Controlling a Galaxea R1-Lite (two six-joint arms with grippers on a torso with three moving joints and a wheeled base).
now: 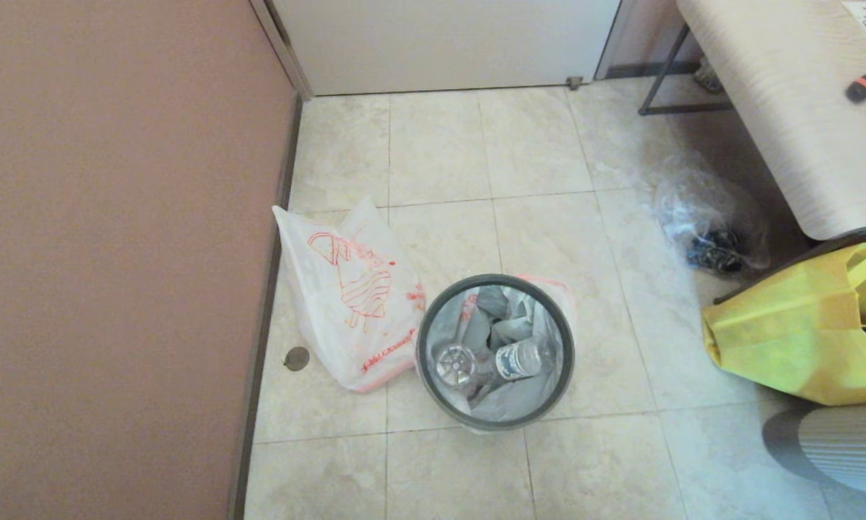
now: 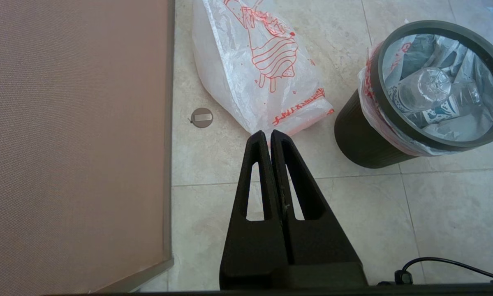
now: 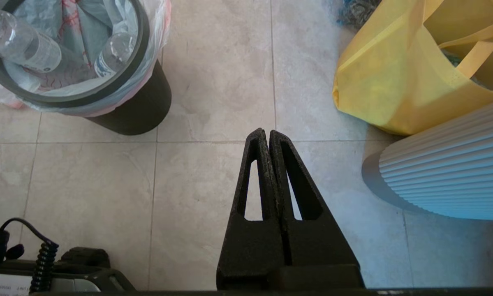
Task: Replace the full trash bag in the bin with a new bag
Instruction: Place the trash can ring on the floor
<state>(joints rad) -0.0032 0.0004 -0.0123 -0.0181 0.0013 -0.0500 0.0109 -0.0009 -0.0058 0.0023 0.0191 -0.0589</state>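
bin (image 1: 495, 353): black, round, upright on the floor (image 1: 447, 159), centre of the head view; grey hoop (image 1: 425, 325) seated on its mouth.
full bag (image 2: 367, 88): lines the bin, pink-red edge folded out under the hoop; two clear bottles (image 1: 521, 359) and crumpled paper inside.
new bag (image 1: 353, 289): lies on the floor touching the bin's left side, along the wall (image 1: 115, 253).
left gripper (image 2: 268, 133): parked above the floor near the new bag; jaws pressed together, holding nothing.
right gripper (image 3: 267, 132): parked above bare tiles between bin and tote (image 1: 801, 325); jaws together, empty.
step: none begun, by my reading; the liner sits pinned under the hoop.
next move: likely calls for opening the jaws and lifting the hoop off, then gathering the liner's edge.
room: open tiles in front of and beyond the bin; wall close on the left, tote, ribbed grey object (image 1: 837, 444), clear bag (image 1: 707, 224) and table (image 1: 779, 108) crowd the right.
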